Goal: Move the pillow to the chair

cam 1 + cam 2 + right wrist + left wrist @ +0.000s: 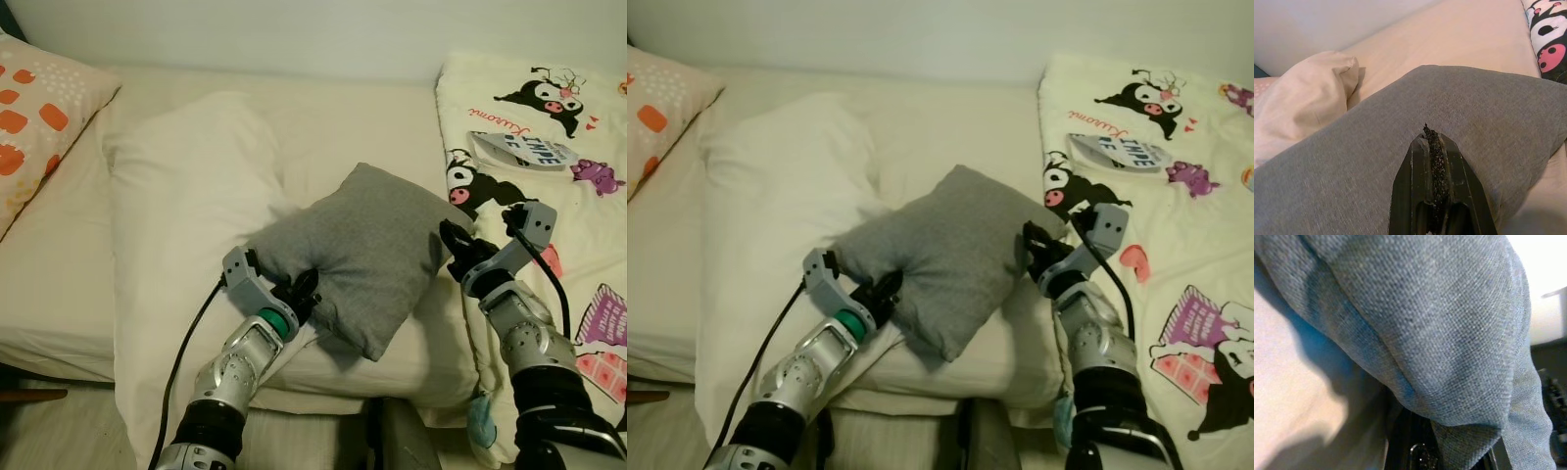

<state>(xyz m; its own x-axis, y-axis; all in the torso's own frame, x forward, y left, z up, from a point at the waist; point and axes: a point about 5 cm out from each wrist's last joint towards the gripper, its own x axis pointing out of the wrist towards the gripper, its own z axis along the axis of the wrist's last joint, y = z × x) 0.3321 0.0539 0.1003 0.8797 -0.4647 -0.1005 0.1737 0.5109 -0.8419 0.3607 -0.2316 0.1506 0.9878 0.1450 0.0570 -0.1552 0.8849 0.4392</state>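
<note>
Across the cream bed (59,294), my left gripper (302,294) seemingly pinches the grey pillow (367,250), steadying it for lifting, while my right gripper is closed and empty beside it.

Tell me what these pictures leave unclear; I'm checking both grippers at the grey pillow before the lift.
- Left gripper: fingertips hidden in the folds of the grey pillow in the head views; the left wrist view shows cloth close up.
- Right gripper: fingers pressed together, clearly with no fabric between them.
- Printed item on the cartoon blanket: lettering too small.
</note>
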